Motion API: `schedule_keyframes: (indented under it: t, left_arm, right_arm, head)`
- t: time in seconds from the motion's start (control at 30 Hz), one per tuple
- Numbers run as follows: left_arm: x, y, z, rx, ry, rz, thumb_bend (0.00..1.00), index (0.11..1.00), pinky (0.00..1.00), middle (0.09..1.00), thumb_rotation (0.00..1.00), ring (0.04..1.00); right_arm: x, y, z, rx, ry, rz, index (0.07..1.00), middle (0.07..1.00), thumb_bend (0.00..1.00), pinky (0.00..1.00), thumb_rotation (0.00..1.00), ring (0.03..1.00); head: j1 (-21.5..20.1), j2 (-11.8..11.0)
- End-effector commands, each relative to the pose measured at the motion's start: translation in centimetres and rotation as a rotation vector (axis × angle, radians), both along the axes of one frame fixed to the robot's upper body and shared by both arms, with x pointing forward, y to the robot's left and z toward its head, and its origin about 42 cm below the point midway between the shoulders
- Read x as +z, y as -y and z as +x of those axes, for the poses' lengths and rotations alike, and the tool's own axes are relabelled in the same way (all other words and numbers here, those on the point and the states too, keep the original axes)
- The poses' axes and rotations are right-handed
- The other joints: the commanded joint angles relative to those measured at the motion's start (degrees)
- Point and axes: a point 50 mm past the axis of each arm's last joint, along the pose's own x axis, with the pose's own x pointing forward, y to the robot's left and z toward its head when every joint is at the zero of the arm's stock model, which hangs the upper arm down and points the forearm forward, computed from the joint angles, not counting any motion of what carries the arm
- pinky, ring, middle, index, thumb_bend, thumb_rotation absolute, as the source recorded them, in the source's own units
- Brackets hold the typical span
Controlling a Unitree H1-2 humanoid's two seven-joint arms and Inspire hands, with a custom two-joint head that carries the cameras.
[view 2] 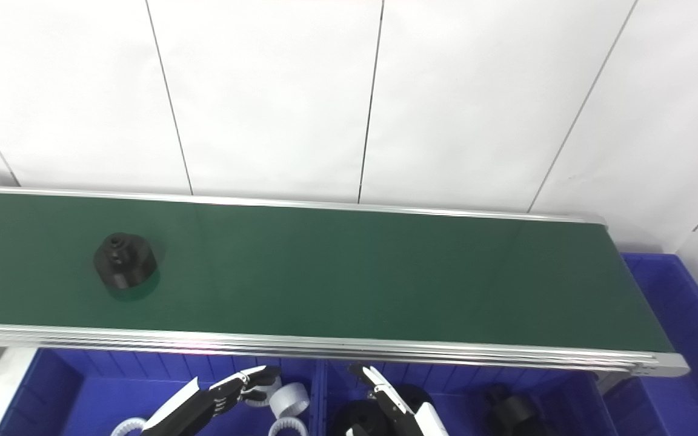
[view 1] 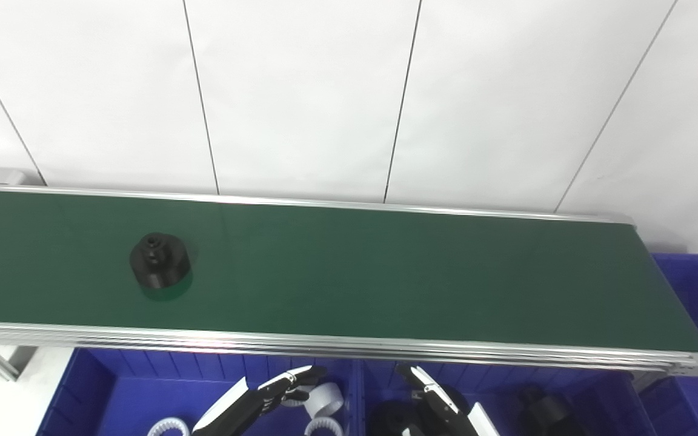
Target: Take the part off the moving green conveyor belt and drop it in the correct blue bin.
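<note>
Nothing is picked yet: the black part (view 1: 159, 260) rides the green conveyor belt (view 1: 385, 272) near its left end, while left hand (view 1: 267, 393) and right hand (view 1: 431, 393) hover over the blue bins (view 1: 143, 387), fingers spread, empty

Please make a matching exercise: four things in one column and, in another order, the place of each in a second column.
Things:
1. black part
2. white rings
3. left hand
4. right hand

Places:
a. above the bin that holds black parts
b. on the green conveyor belt, toward its left end
c. lying in the left blue bin
d. above the left blue bin

Pairs: 1-b, 2-c, 3-d, 4-a
</note>
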Motion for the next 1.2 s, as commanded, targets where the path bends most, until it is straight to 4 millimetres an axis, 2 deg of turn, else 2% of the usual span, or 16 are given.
schedule_keyframes:
  t: [0.0, 0.1, 0.17, 0.23, 0.4, 0.47, 0.63, 0.9, 1.17]
  left_arm:
    - [1.5, 0.2, 0.8, 0.002, 0.087, -0.029, 0.40, 0.890, 0.85, 0.925, 0.51, 0.910]
    - [1.5, 0.1, 0.8, 0.002, 0.089, -0.022, 0.39, 0.891, 0.84, 0.922, 0.51, 0.906]
    - [1.4, 0.1, 0.8, 0.001, 0.087, -0.021, 0.39, 0.890, 0.84, 0.922, 0.51, 0.905]
    - [1.4, 0.1, 0.9, -0.001, 0.085, -0.022, 0.39, 0.891, 0.84, 0.923, 0.50, 0.907]
    - [1.3, 0.3, 0.9, -0.008, 0.082, -0.023, 0.39, 0.901, 0.83, 0.931, 0.51, 0.906]
    - [1.4, 0.6, 0.8, -0.012, 0.086, -0.022, 0.38, 0.902, 0.83, 0.933, 0.51, 0.907]
    - [1.5, 1.3, 0.3, -0.036, 0.091, -0.018, 0.39, 0.905, 0.83, 0.935, 0.53, 0.905]
    - [1.5, 1.8, -0.4, -0.045, 0.087, -0.029, 0.40, 0.912, 0.85, 0.941, 0.56, 0.913]
    - [1.3, 1.9, -0.7, -0.039, 0.082, -0.028, 0.39, 0.923, 0.86, 0.946, 0.58, 0.917]
  right_arm:
    - [1.0, -0.1, 0.2, 0.002, 0.069, 0.029, 0.935, 0.961, 0.42, 0.86, 0.95, 0.927]
    - [1.6, -0.4, 0.6, 0.000, 0.103, 0.022, 0.936, 0.958, 0.41, 0.85, 0.95, 0.920]
    - [2.4, -0.8, 1.3, -0.006, 0.156, 0.024, 0.925, 0.947, 0.39, 0.83, 0.89, 0.906]
    - [3.8, -1.6, 2.5, -0.006, 0.224, 0.028, 0.910, 0.932, 0.38, 0.81, 0.81, 0.889]
    - [8.5, -4.0, 6.3, 0.003, 0.373, 0.058, 0.892, 0.911, 0.46, 0.78, 0.45, 0.874]
    - [10.3, -4.8, 7.7, 0.001, 0.421, 0.059, 0.892, 0.908, 0.48, 0.78, 0.41, 0.872]
    - [13.6, -5.9, 10.3, -0.022, 0.479, 0.067, 0.892, 0.907, 0.59, 0.81, 0.33, 0.885]
    - [15.8, -6.4, 12.3, -0.058, 0.511, 0.096, 0.897, 0.915, 0.70, 0.84, 0.25, 0.894]
    - [17.6, -7.4, 15.5, -0.099, 0.519, 0.092, 0.891, 0.909, 0.79, 0.84, 0.28, 0.890]
  head:
    - [0.0, 0.0]
    - [-0.3, 0.4]
    - [-0.5, 0.6]
    - [-0.8, 0.9]
    - [-1.1, 1.1]
    - [-1.2, 1.4]
    - [-1.5, 2.0]
    - [-1.9, 2.7]
    - [-2.0, 2.7]
